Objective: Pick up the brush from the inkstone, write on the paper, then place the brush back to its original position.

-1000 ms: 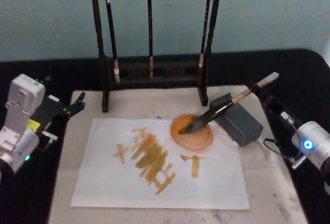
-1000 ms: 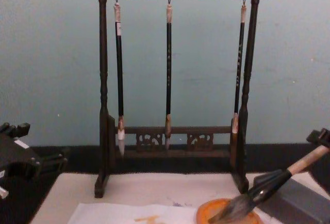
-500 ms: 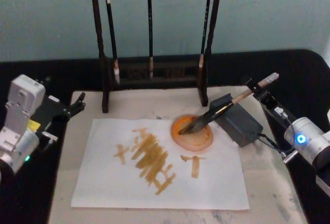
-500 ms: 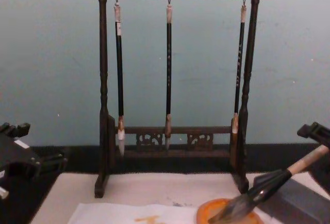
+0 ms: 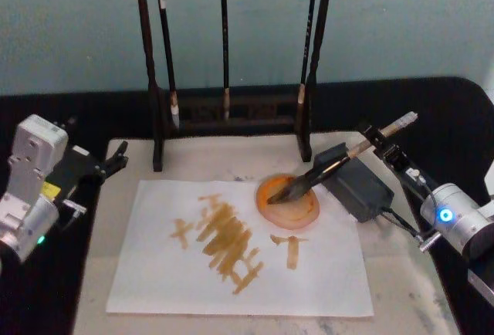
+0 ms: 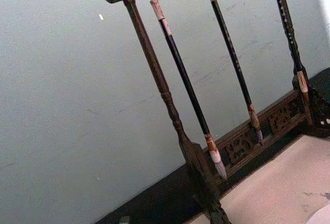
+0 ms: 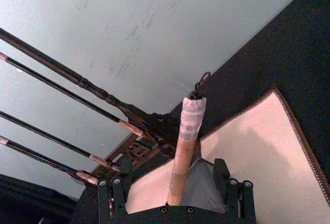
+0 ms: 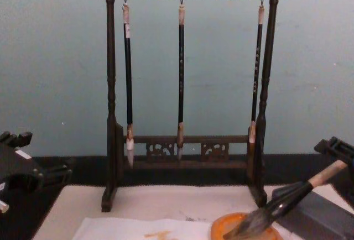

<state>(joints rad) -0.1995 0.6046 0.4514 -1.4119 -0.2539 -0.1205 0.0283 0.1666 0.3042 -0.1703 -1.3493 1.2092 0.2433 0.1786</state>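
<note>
the brush (image 5: 324,169) lies slanted; its thick grey-brown tuft sits in the shallow orange dish (image 5: 309,213) at the far right corner of the paper (image 5: 154,273), its black shaft is propped on the dark grey block (image 5: 363,188) (likely the inkstone), and its pale handle rises toward the right edge of the beige mat (image 5: 401,273); the right gripper (image 5: 376,138) sits at that upper end, so the long axis runs from pincer down to dish, and we judge the right arm far nearer; in the right wrist view its fingers (image 7: 111,195) stand wide apart either side of the handle, gripping nothing; the wood looks smooth and round, with a taped tip; the paper is thin and matte, with ochre strokes; the left gripper (image 5: 116,157) is parked off the mat's left edge.
</note>
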